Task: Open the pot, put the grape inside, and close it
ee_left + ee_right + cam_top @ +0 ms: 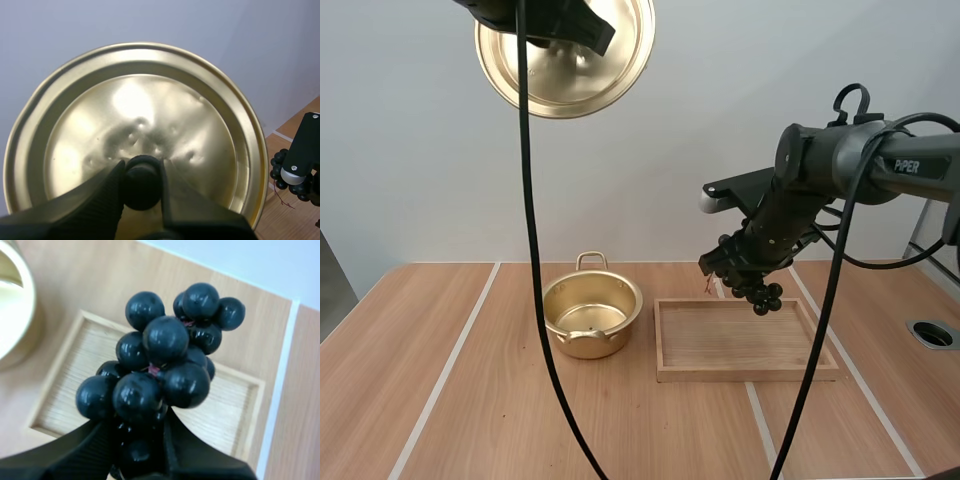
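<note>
Pot (588, 345): open, upright on table (420, 400), just left of tray (745, 373). Lid (565, 80): aloft, well above pot, its knob (142, 185) pinched by left gripper (142, 172). Grapes (160, 365): hanging over tray, clamped in right gripper (740, 268). Step in hand, as judged: carrying grapes to pot. Handling advice: travel left with bunch above rim height, centre over opening, lower, then release; hold lid high and clear meanwhile.
</note>
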Robot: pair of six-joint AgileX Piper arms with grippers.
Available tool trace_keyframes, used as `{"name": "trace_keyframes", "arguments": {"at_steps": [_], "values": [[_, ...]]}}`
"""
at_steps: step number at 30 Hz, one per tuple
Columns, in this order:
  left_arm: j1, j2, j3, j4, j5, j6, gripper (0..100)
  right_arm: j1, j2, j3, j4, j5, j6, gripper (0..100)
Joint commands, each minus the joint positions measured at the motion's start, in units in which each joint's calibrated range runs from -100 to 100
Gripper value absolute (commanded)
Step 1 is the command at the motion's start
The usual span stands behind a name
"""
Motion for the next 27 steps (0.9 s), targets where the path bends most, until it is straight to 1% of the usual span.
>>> {"name": "trace_keyframes", "arguments": {"at_steps": [1, 3, 5, 13, 18, 24, 27], "values": [[-0.28, -2.2, -0.6, -2.1, -2.6, -0.3, 0, 1.4, -1.2, -5.5, 5.8, 2.9, -1.9, 0], [-0.28, -2.9, -0.6, -2.8, -2.6, -0.3, 0, 2.5, -1.2, -7.7, 9.0, 4.4, -3.4, 0], [-0.28, -3.5, -0.6, -3.5, -2.6, -0.3, 0, 4.3, -1.0, -10.4, 10.5, 6.5, -4.0, 0], [-0.28, -5.1, -0.9, -3.8, -5.5, -0.3, 0, 9.8, 2.1, -15.4, 10.3, 7.7, -4.0, 0], [-0.28, -5.3, -2.1, -3.8, -5.2, -1.4, 0, 13.6, 6.6, -17.2, 10.3, 7.7, -4.0, 0], [-0.28, -5.3, -3.5, -3.8, -4.5, -1.5, 0, 16.7, 12.6, -17.2, 10.3, 2.5, -4.5, 0], [-0.11, -5.3, -4.0, -3.8, -4.5, -1.5, 0, 17.6, 16.1, -17.2, 10.4, 1.0, -5.1, 0]]}}
